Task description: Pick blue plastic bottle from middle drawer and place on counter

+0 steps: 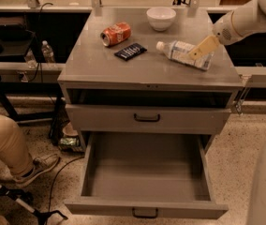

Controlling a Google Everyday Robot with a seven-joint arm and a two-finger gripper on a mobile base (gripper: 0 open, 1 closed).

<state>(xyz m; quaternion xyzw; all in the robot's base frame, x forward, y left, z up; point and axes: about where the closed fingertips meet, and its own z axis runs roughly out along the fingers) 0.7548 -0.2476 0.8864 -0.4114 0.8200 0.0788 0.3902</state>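
In the camera view my end effector (pixel 199 50) is at the blue plastic bottle (pixel 177 49), which lies on its side at the right of the counter (pixel 123 71); I am not gripping it. The middle drawer (pixel 144 179) stands pulled out below

Setting: a robotics test lab or workshop bay, not a home. Evidence: a grey metal drawer cabinet (pixel 189 118) on a speckled terrazzo floor (pixel 245 149), a loose black cable (pixel 58 176) across it, dark benches with metal rails (pixel 16 65) behind, and a seated person's leg (pixel 4 139) at left. My gripper (pixel 201 48) sits over the counter (pixel 123 69), right side, at the blue plastic bottle (pixel 180 50).
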